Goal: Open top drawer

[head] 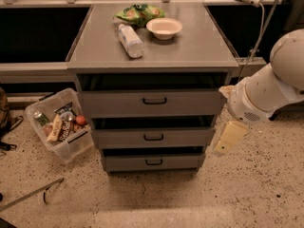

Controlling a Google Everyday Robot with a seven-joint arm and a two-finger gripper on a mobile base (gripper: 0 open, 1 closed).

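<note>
The top drawer (152, 102) is the widest grey front of three under the grey cabinet top, with a small black loop handle (154, 100) at its centre. It sits close to flush with a dark gap above it. Two narrower grey drawers (153, 137) lie below. My white arm comes in from the right; its gripper (229, 137), a pale yellowish piece, hangs just right of the cabinet beside the middle drawer, apart from the handle.
On the cabinet top (199, 46) lie a plastic bottle (129, 40), a white bowl (164, 27) and a green chip bag (138, 13). A clear bin of snacks (61, 125) stands on the floor at left. A cable (255, 37) hangs at right.
</note>
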